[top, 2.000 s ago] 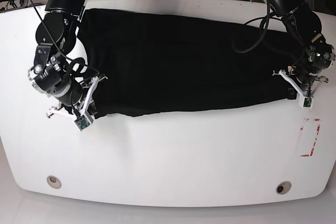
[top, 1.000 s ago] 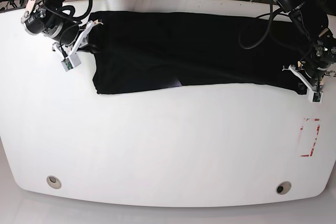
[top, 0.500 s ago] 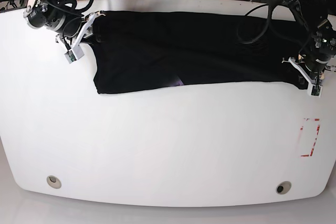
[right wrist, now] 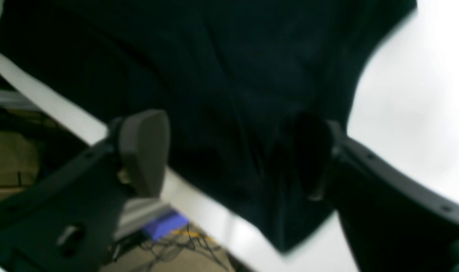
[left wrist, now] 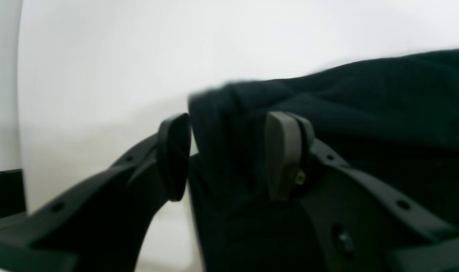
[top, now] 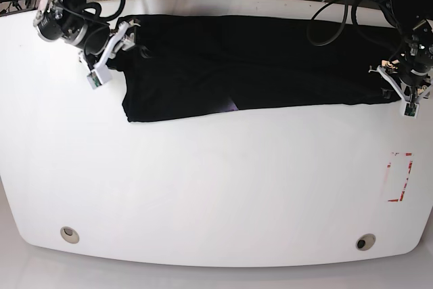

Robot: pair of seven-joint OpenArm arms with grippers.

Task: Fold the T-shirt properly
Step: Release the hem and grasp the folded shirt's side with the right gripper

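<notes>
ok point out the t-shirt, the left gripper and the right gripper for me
T-shirt [top: 270, 59], base view, middle of the black cloth.
left gripper [left wrist: 225, 155], left wrist view, midway between fingertips.
right gripper [right wrist: 229, 151], right wrist view, midway between fingertips.

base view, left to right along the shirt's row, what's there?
Right claw → T-shirt → left claw; lower down and about level with the left claw sideways, red marking on the table.

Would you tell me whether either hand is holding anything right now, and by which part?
Neither: both hands stand open around edges of the T-shirt, not clamping it.
</notes>
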